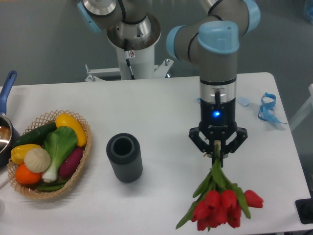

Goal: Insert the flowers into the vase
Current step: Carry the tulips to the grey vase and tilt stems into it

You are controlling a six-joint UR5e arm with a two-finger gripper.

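The flowers (221, 204) trail toward the camera from the gripper (218, 150), which points down at a slant, fingers clamped on their stems; the vase (124, 157) stands well off to one side.

A: What colours are showing on the flowers (221, 205)?
B: Red heads are glowing at the bottom, green stems and leaves running up toward twelve o'clock.
A: And the vase (124, 157)?
B: It is showing dark grey, finely ribbed up and down.
A: The tool (218, 152)?
B: Black, with a blue light shining above it.
A: The surface (146, 107)?
B: White, with a tan woven basket (83, 159) sitting at nine o'clock, carrying yellow, orange, green and purple.
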